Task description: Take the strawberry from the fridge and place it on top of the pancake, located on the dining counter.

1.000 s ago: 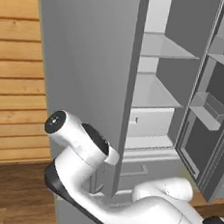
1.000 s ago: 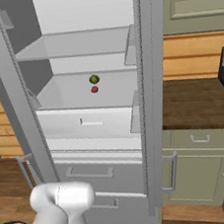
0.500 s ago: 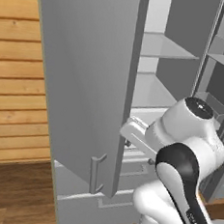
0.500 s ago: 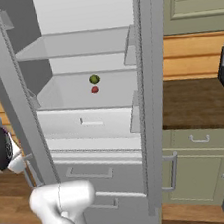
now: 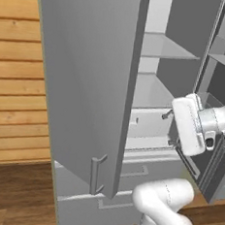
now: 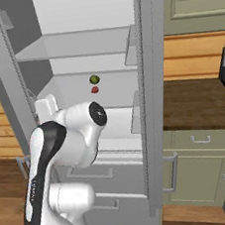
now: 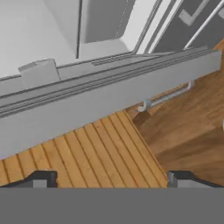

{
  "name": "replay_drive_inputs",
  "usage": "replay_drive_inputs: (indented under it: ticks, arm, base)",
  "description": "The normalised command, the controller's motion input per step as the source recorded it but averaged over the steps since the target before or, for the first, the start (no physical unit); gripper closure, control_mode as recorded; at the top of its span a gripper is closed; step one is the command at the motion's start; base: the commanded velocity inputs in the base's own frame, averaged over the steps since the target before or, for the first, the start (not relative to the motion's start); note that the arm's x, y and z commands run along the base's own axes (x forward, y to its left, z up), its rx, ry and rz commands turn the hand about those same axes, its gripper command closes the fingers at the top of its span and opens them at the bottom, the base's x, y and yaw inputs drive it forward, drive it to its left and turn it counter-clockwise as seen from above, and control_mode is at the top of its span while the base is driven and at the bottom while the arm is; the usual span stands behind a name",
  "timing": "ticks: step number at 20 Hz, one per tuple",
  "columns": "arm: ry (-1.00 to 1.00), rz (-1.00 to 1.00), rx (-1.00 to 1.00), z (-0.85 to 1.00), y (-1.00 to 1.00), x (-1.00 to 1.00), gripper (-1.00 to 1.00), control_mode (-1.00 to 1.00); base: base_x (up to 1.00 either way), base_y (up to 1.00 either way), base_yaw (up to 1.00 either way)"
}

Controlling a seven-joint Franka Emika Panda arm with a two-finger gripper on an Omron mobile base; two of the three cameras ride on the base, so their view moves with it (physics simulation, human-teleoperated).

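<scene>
Inside, the strawberry (image 6: 94, 89) sits in the open fridge (image 6: 148, 105); the fingers (image 7: 42, 179) stand wide apart, seemingly empty.

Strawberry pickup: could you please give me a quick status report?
Pincer open, holding nothing, in front of the open fridge. Strawberry on the fridge shelf, untouched. A green item just behind it.
</scene>
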Motion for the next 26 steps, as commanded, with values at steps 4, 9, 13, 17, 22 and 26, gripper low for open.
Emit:
replay_drive_inputs:
  ticks: [4, 9, 13, 17, 22, 26]
  arm:
    - [0.07, 0.09, 0.39, 0.04, -0.19, 0.82, -1.00, -1.00]
    - [-0.05, 0.04, 0.12, -0.32, 0.24, 0.62, -1.00, -1.00]
    - [-0.01, 0.10, 0.06, -0.30, 0.20, 0.74, -1.00, -1.00]
    - [0.00, 0.12, 0.00, -0.43, 0.31, 0.58, -1.00, -1.00]
    - [0.00, 0.12, 0.00, -0.44, 0.42, 0.42, -1.00, -1.00]
    - [0.00, 0.14, 0.00, -0.21, 0.52, 0.07, -1.00, -1.00]
  base:
    - [0.00, 0.00, 0.00]
    - [0.00, 0.00, 0.00]
    - [0.00, 0.00, 0.00]
    - [0.00, 0.00, 0.00]
    - [0.00, 0.00, 0.00]
    - [0.00, 0.00, 0.00]
